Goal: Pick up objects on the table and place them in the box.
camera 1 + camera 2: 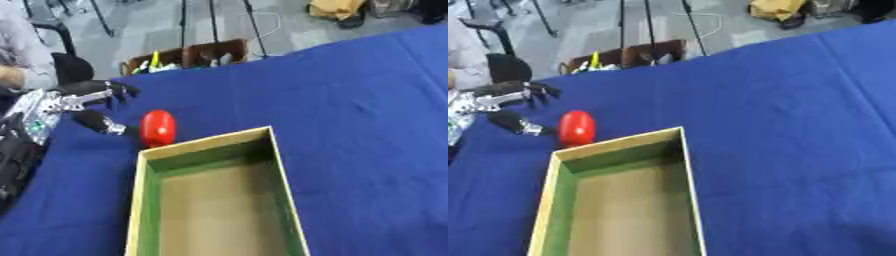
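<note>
Nearest to me is the box (284,200), a long open tray with pale walls, a green band inside the rim and a bare brown floor. I see nothing lying in it, so as far as I can judge no object has gone in yet and the whole job remains.

Just past the box's far short wall sits the red object (158,127), an egg-shaped thing standing on the blue surface (367,110), close against the outside of that wall at its left corner. Whether it touches the wall I cannot tell.

Beside it, further to the left, is my left hand (92,95). The fingers (118,91) reach out above and behind the red object, spread fairly wide, and the thumb (98,122) lies lower, its tip just beside the object's left flank. Nothing is between them; the hand holds nothing and brackets the object from the left without closing on it.

I read this as the approach to a first grasp: close on the red object, lift it over the wall and release it inside.

My right hand shows in neither view. The rest of the blue surface carries nothing I can make out.
</note>
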